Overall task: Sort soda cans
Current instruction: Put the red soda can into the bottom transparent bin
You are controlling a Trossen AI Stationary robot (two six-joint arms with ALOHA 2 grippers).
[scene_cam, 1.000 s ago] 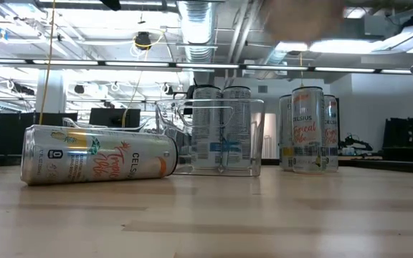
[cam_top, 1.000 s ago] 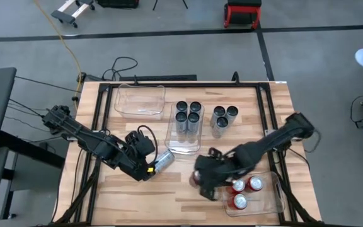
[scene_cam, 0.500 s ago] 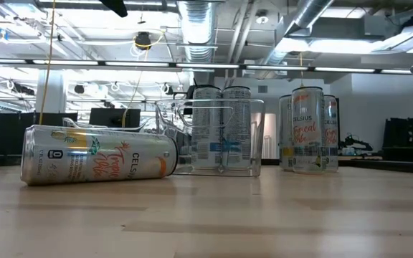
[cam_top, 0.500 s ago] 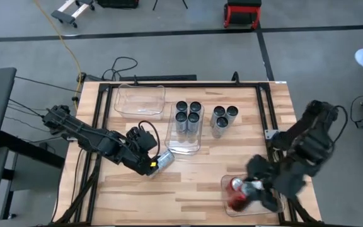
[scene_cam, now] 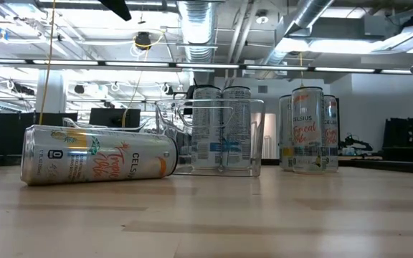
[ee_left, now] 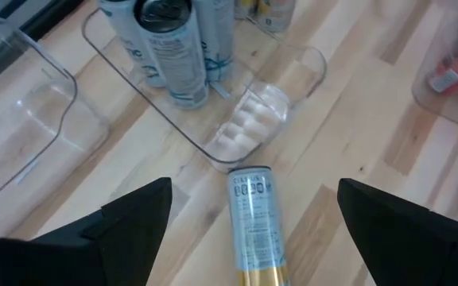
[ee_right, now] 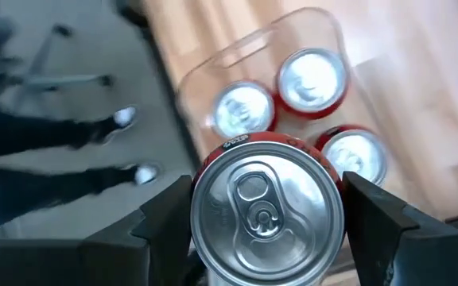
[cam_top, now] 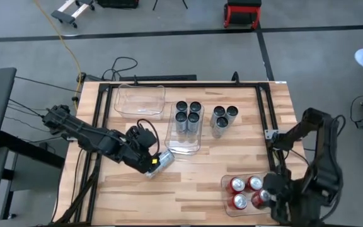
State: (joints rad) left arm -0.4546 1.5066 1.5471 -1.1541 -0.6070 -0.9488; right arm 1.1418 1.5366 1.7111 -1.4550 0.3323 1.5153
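right gripper (ee_right: pixel 265 230) is clamped on the fourth red can (ee_right: pixel 265 208) right over the red cans' bin (cam_top: pixel 227 203) – presumably to drop it in – while the left gripper (ee_left: pixel 245 226) hangs spread wide over the tipped silver can (ee_left: pixel 253 222), lined up to grab it

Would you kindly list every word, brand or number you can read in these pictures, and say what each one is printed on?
"CELSIUS" – on the lying can, low view.
"CELSIUS" – on the standing can at right, low view.
Script flavour lettering on both cans: "Tropical Vibe".
Digits on the lying can's end, left wrist view: unreadable.
Labels on the cans in the bin: too small to read.
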